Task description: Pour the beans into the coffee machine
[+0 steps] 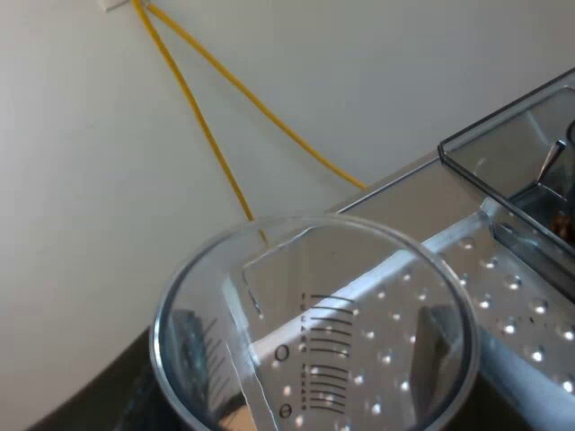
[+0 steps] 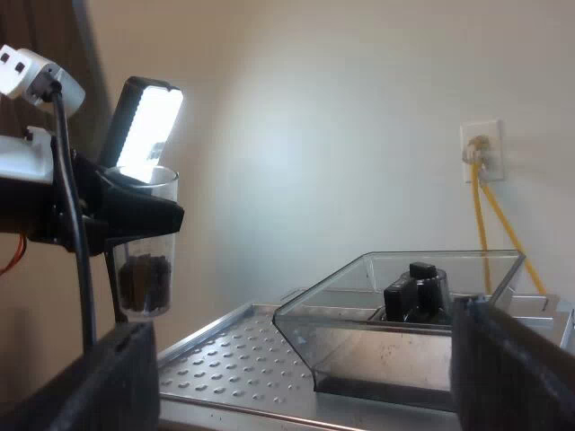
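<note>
Above the outer edge of the espresso machine's (image 2: 243, 364) dimpled metal top, the left gripper (image 2: 135, 215) holds the measuring glass (image 2: 144, 260) in the air, its black jaws clamped on the upper wall just under the rim. The glass is upright and not touching the machine. Dark coffee beans (image 2: 144, 283) sit in its lower part; the upper part is clear.

A clear plastic bean hopper (image 2: 404, 332) with slanted walls stands on the machine's top, apart from the glass, with bare dimpled plate between them. A black knob-like part (image 2: 415, 292) sits inside the hopper. A few beans lie in it.

The left wrist view looks down into the glass mouth. It shows the round rim, printed scale lines on the wall and the dimpled top through the clear wall. Dark jaws show through on either side of the glass. The hopper's corner lies beyond the glass, not touching.

Low at the near edge of the machine's top, the right gripper (image 2: 301, 377) faces the hopper. Its two black fingers (image 2: 517, 368) are spread wide with nothing between them.

The pale wall behind the machine carries a white outlet (image 2: 481, 148). Yellow cables (image 2: 496, 224) hang from it down behind the hopper. A lit lamp panel (image 2: 144, 121) stands tilted behind the held glass.
</note>
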Controlling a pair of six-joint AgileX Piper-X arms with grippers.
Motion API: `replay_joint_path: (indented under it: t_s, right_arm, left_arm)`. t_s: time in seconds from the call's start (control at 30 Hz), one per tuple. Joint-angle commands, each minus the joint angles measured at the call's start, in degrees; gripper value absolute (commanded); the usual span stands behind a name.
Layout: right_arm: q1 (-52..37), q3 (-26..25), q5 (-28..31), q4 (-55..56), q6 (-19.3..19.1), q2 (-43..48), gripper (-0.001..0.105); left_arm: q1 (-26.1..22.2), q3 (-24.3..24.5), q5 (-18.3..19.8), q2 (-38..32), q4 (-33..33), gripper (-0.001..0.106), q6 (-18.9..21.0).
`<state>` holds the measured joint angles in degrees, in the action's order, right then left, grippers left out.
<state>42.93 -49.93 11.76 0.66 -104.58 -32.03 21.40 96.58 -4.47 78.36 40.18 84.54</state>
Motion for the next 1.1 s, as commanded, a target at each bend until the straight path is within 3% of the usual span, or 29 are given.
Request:
replay_joint_path:
  t_s: [0.03, 0.63, 1.1]
  right_arm:
    - [0.1, -0.6, 0.1, -0.7, -0.6, 0.3, 0.069]
    - [0.1, -0.6, 0.0, 3.1, -0.6, 0.3, 0.069]
    - [0.1, -0.6, 0.0, 3.1, -0.6, 0.3, 0.069]
  left_arm:
    - [1.3, 3.7, -1.6, 2.8, -0.6, 0.039, -1.4]
    - [6.4, 14.1, -6.2, 12.7, 1.1, 0.039, -10.0]
    - [6.4, 14.4, -6.4, 14.2, -0.9, 0.039, -10.1]
